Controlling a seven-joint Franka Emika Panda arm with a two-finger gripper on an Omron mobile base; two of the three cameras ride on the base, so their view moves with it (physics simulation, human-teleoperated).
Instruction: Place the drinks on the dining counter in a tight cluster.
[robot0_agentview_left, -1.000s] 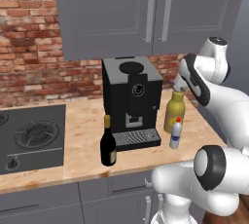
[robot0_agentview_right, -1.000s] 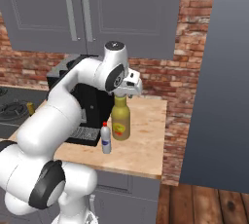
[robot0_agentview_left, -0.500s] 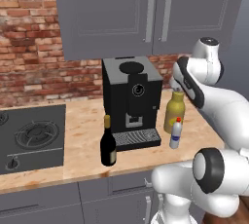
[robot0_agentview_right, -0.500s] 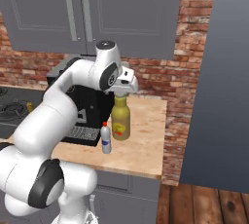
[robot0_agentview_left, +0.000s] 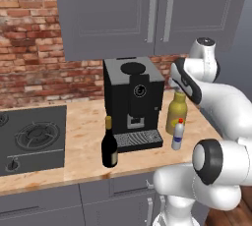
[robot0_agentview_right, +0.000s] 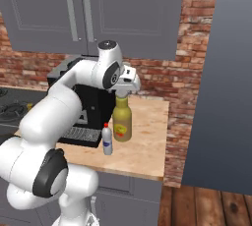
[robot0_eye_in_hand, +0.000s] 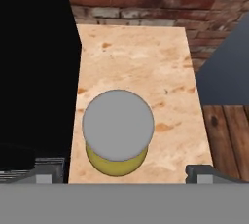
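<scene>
- Gripper (robot0_agentview_right: 125, 88): jaws wide open, empty, poised directly above the yellow-olive bottle (robot0_agentview_right: 122, 121)
- Yellow-olive bottle: upright, long axis vertical, near the worktop's (robot0_agentview_right: 147, 136) right end, beside the coffee machine (robot0_agentview_left: 134, 102); grey cap (robot0_eye_in_hand: 118, 125) straight below the hand

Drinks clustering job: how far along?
Done: nothing visible; all three bottles stand on the counter by the coffee machine. In hand: open gripper poised right above the yellow bottle, grey cap centred in the hand view, not gripped. Left: that bottle, the wine bottle and the small clear bottle.
</scene>
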